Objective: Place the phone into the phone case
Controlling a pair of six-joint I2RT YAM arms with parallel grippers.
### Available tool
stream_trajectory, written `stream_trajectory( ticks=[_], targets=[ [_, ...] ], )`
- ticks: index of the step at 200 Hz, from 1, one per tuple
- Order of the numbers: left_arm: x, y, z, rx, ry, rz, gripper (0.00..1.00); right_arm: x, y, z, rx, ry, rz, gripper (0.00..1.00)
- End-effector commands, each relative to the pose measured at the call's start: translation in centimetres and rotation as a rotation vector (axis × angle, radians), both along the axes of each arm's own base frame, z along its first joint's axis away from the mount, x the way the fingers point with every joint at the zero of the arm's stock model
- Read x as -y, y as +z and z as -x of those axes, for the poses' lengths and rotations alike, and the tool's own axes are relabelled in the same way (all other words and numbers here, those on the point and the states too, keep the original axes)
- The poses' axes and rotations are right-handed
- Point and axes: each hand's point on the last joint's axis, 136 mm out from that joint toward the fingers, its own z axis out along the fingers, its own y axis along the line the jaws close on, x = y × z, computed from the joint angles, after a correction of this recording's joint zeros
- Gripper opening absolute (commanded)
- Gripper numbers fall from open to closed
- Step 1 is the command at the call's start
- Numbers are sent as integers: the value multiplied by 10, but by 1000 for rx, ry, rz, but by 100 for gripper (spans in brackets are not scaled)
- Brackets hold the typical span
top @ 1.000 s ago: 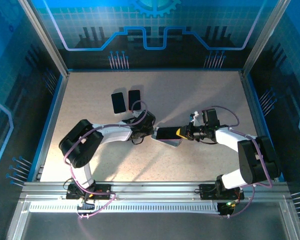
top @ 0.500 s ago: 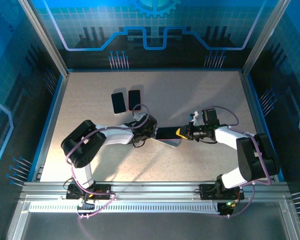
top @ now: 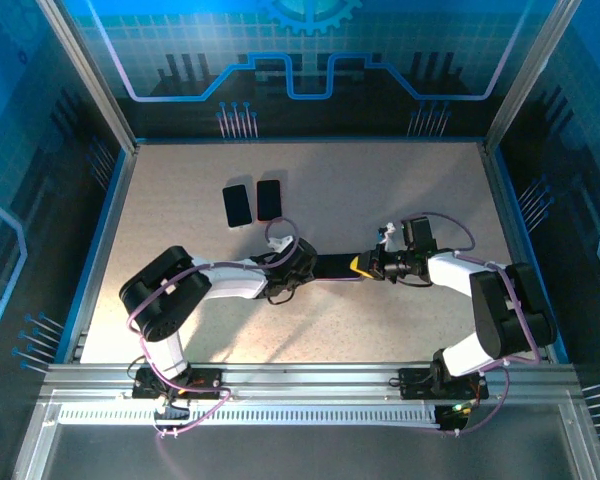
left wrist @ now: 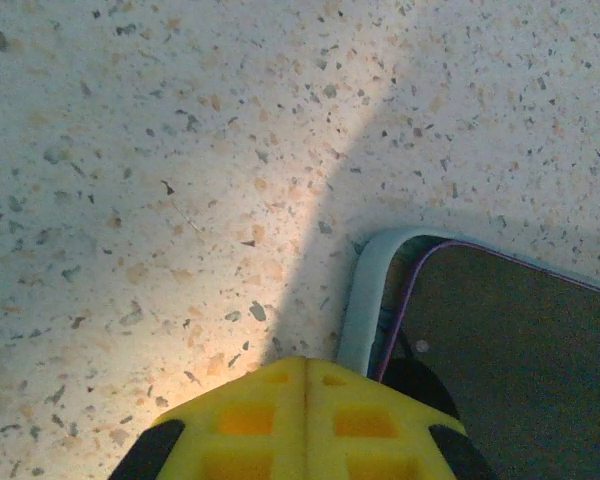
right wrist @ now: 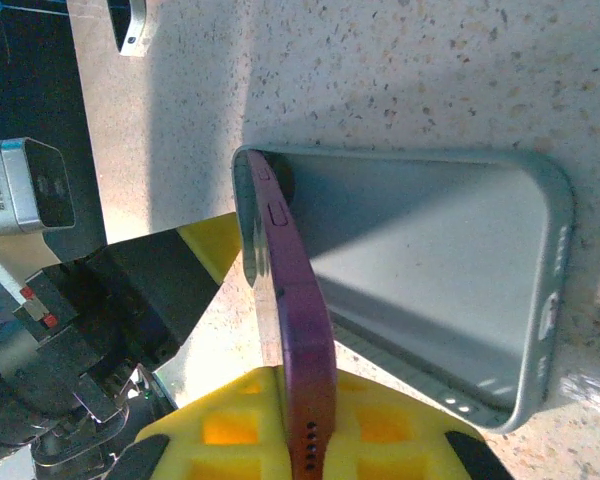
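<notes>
No lettering, number or sign here is clear enough to read.

Your left pincer (top: 308, 263) points right, its yellow pads (left wrist: 250, 425) pressed flat together. Your right pincer (top: 359, 265) points left toward it, pads (right wrist: 225, 425) clamped close. Both forearms reach inward, elbows folded, wrists low and nearly level.

Speckled table (top: 380, 190) inside a blue-lit enclosure.
Looking down now: the pale, stone-flecked surface is boxed in by dark side panels (top: 20, 200), a back wall (top: 310, 60) carries a glowing blue circuit graphic, and an aluminium rail (top: 310, 385) runs along the near edge; soft shadows cross the tabletop.
</notes>
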Motion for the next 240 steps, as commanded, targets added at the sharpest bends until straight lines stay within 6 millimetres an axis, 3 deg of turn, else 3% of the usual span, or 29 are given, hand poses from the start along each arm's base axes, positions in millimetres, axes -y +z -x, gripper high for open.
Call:
stream_trajectory(
  ticks=[1,33,74,112,240],
  targets=[
    [8,-16,35,-112,-74,11,0,5,-24,10,-60,-7,89,0],
    [2,-9,25,-78,-64,-39,0,4,-23,10,-54,14,90,0],
    [-27,-15,7,-101,2,-109,0,4,-22,12,-47,48,108,0],
    [-39,-14,-7,-89,12,-188,0,5,-22,13,-47,67,127,0],
    [-15,-15,-31,-53,-31,-174,0,-1,-28,11,-77,97,113,0]
  ],
)
